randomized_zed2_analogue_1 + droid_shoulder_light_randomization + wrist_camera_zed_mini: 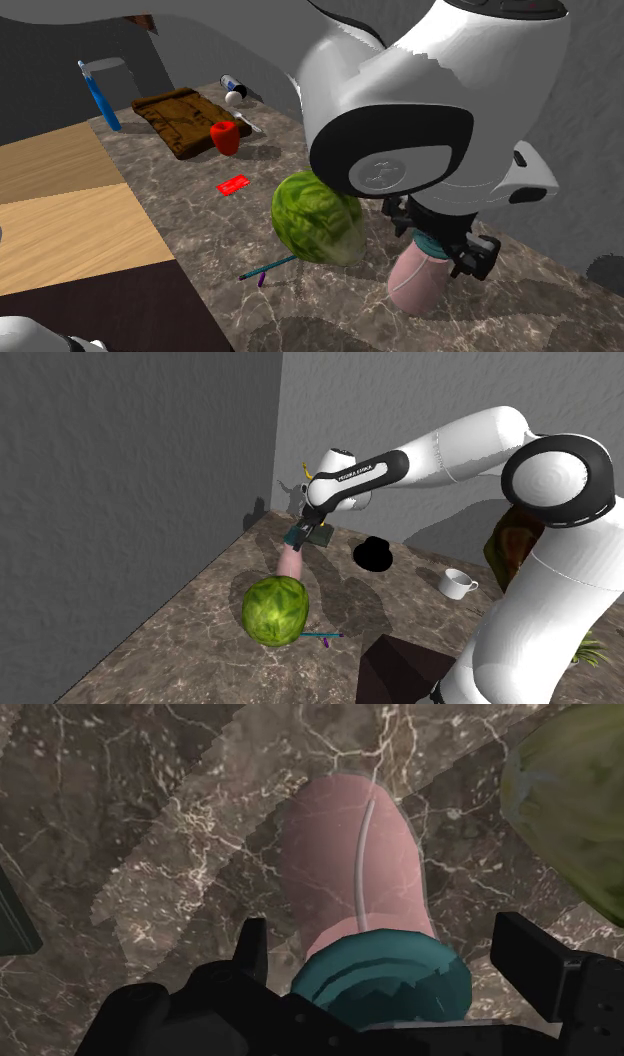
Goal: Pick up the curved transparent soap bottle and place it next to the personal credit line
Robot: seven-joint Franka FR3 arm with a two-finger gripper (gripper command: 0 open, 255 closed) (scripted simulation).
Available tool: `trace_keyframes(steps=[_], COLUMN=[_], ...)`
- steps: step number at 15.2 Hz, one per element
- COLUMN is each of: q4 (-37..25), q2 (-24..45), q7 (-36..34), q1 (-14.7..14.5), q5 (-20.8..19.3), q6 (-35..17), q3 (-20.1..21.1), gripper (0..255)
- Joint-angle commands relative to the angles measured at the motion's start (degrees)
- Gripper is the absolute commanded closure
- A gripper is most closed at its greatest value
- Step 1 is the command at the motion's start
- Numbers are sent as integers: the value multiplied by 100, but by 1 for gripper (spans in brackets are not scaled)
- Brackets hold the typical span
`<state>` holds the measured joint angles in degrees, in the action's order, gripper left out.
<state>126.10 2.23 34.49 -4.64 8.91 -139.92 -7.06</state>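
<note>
A pink see-through soap bottle with a teal cap stands on the dark marble counter, just behind a green cabbage. My gripper is right over it. The two black fingers straddle the cap, and a small gap shows on each side. From the shoulder view the gripper sits at the bottle's upper end. A flat red card lies on the counter past the cabbage, well away from the bottle.
Near the card are a red pepper-like object and a carved brown board. A teal and purple pen lies by the cabbage. A black hat, a white cup and a dark box sit nearer the stand.
</note>
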Motion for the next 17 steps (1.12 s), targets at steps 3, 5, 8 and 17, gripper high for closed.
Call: trace_keyframes(steps=[3, 5, 8, 17], q4=[7, 7, 7, 6], q2=[155, 155, 155, 155], q7=[26, 26, 26, 25], q1=[-11, -11, -11, -11], q5=[50, 51, 51, 50], q6=[-164, -164, -164, -163], q3=[16, 16, 16, 16], gripper=[0, 0, 0, 255])
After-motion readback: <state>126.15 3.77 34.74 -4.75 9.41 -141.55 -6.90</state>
